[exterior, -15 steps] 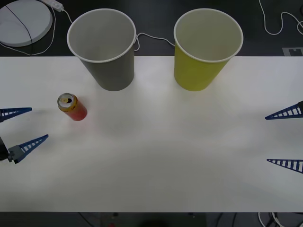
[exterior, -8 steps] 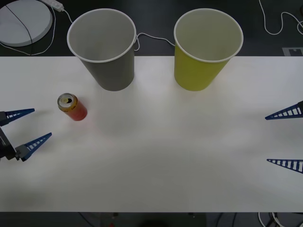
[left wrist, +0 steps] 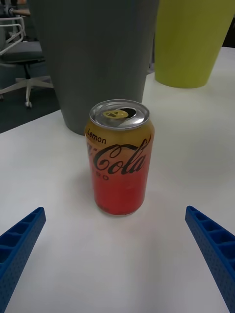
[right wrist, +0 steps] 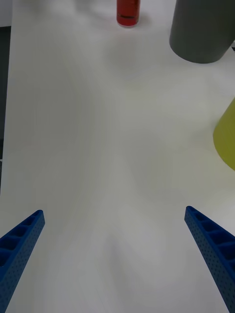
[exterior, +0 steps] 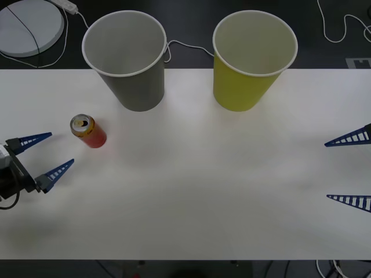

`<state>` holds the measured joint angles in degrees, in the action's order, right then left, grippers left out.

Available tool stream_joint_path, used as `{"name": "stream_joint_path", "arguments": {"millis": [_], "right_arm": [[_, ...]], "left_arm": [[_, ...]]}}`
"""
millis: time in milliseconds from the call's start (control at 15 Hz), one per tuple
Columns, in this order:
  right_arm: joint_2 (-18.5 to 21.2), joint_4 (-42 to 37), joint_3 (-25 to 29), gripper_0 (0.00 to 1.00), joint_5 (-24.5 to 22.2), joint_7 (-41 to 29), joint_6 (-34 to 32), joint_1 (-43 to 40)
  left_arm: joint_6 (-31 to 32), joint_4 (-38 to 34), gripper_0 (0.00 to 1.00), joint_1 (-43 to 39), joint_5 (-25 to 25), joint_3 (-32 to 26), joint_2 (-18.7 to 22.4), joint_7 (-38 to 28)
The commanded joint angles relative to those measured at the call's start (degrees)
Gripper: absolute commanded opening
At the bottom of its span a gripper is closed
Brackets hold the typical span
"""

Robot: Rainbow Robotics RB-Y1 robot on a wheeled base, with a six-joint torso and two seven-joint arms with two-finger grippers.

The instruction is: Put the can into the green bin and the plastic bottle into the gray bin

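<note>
Up at the table's (exterior: 191, 191) far edge stand the gray bin (exterior: 126, 58) and green bin (exterior: 250, 61), both with nothing inside. Standing near the gray bin, the can (exterior: 88, 131) faces the left gripper (exterior: 45, 156), whose fingers are wide apart. Over at the table's right edge, the right gripper (exterior: 348, 168) is spread wide too, with lots of bare table between

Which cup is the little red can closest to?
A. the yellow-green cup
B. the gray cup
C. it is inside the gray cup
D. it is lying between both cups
B. The can stands upright on the table near the front-left of the gray bin, while the green bin sits well off to the right.
</note>
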<state>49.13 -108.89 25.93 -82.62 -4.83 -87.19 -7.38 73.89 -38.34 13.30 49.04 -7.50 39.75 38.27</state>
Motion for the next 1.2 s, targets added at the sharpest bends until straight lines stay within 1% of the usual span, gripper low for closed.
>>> {"name": "stream_joint_path", "arguments": {"millis": [67,533,1200], "right_arm": [[0.0,0.0,0.0,1.00,0.0,0.0,0.0,0.0],[0.0,0.0,0.0,1.00,0.0,0.0,0.0,0.0],[0.0,0.0,0.0,1.00,0.0,0.0,0.0,0.0]], "left_arm": [[-0.1,2.3,1.00,2.0,0.1,0.4,-1.3,0.8],[-2.9,2.6,1.00,4.1,1.1,0.4,-4.5,0.9],[-7.0,2.6,1.00,7.4,3.9,0.4,-8.0,0.7]]}}
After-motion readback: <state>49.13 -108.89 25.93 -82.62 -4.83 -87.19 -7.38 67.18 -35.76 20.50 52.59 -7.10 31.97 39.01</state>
